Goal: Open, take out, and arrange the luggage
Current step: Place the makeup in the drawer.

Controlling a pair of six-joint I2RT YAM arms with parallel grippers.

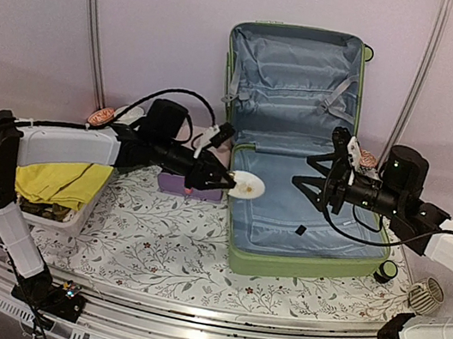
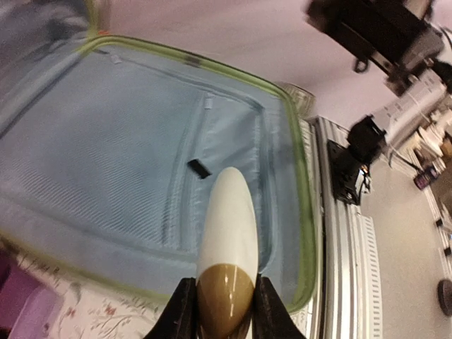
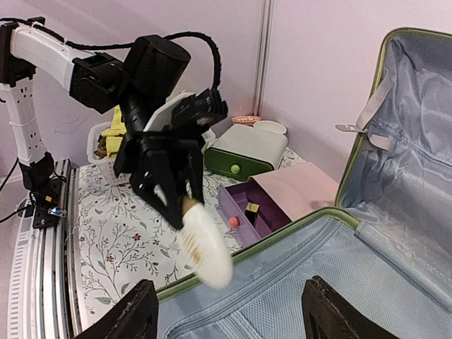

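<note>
Left hand [image 2: 224,293] tight on plate [image 2: 227,233], right hand [image 3: 229,282] agape; luggage [image 1: 304,226] crosswise, wheels [image 1: 385,270] rightward

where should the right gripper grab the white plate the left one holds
Probably grip the free white rim of the white oval brown-patched plate, opposite the left gripper, coming from the light-green suitcase side: pinched by its brown end, its far rim juts out clear.

High rear overview; wrist close-ups over luggage [image 1: 301,86]
</note>
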